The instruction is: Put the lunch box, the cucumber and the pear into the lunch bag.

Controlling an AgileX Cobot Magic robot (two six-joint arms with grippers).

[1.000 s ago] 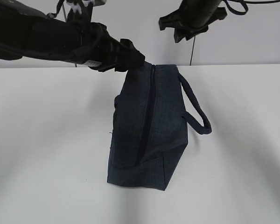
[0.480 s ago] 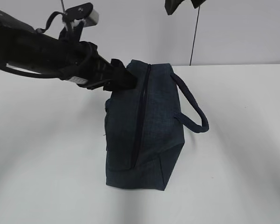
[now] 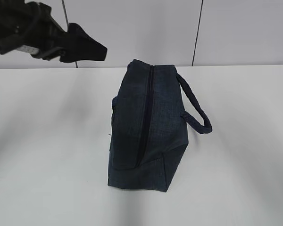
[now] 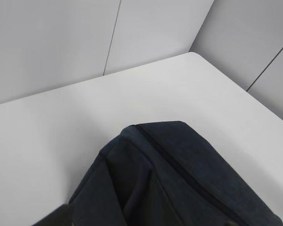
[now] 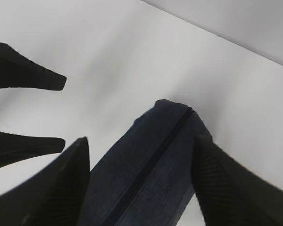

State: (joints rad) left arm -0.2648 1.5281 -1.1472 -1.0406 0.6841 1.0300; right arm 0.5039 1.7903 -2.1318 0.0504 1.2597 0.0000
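The dark navy lunch bag (image 3: 148, 127) stands on the white table (image 3: 47, 141) with its zipper (image 3: 146, 117) shut and its loop handle (image 3: 195, 110) on the right. It also shows in the left wrist view (image 4: 179, 183) and the right wrist view (image 5: 151, 174). My left gripper (image 3: 96, 49) hangs up at the left, clear of the bag; the right wrist view shows it (image 5: 63, 111) open and empty. My right gripper (image 5: 141, 138) is open wide above the bag's far end, touching nothing. The lunch box, the cucumber and the pear are out of view.
A pale panelled wall (image 3: 226, 28) runs behind the table. The table's rounded far corner (image 4: 193, 54) shows in the left wrist view.
My left gripper has drawn back from the bag's far end, up and to the left. My right gripper has risen out of the exterior view. The bag has settled slightly.
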